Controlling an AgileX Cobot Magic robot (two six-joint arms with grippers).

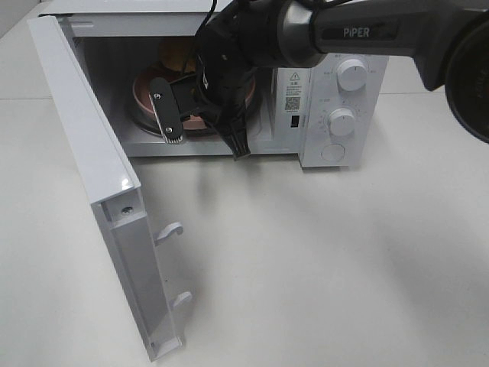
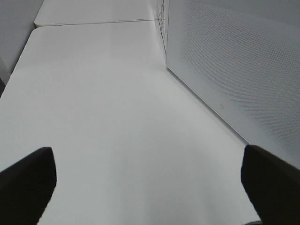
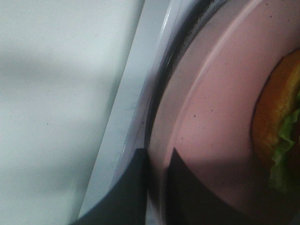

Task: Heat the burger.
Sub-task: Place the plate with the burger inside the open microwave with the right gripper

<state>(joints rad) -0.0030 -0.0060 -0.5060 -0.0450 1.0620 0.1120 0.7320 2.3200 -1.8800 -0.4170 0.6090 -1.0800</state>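
Left hand [image 2: 147, 161] first: spread wide, nothing in it, hovering low over bare tabletop [image 2: 108, 103] right beside a perforated white panel [image 2: 234, 70]. Can't tell whether door face or microwave side. No sign of it on the overhead cam.

Going rightward in the overhead view: door [image 1: 84, 138] swung fully open toward 8 o'clock, latch hooks [image 1: 170, 231] sticking out. Microwave [image 1: 306, 145] up at 12 o'clock, cavity exposed. Inside, pink plate [image 1: 144, 95] over the dark glass turntable [image 3: 192, 26], either down on it or a hair above, hard to say. Burger [image 1: 176, 53] on the plate, peeking out behind the right arm [image 1: 351, 30] reaching in from 2 o'clock.

Right hand [image 3: 158, 157]: pinched narrow on the near rim of the plate, a finger on each side. Bun and lettuce close by on the wrist cam, not touched.

Knobs [image 1: 351, 74] at 1 o'clock, nothing on them.

Best guess on the step: loading, right at the set-down. Burger in, door not yet shut, so no heating yet. Next up, probably: let go of the rim, back straight out toward 6 o'clock without dragging the plate or clipping the frame, then push the door closed from the 8 o'clock side and twist a knob. Main worry: plate sliding along on the way out.
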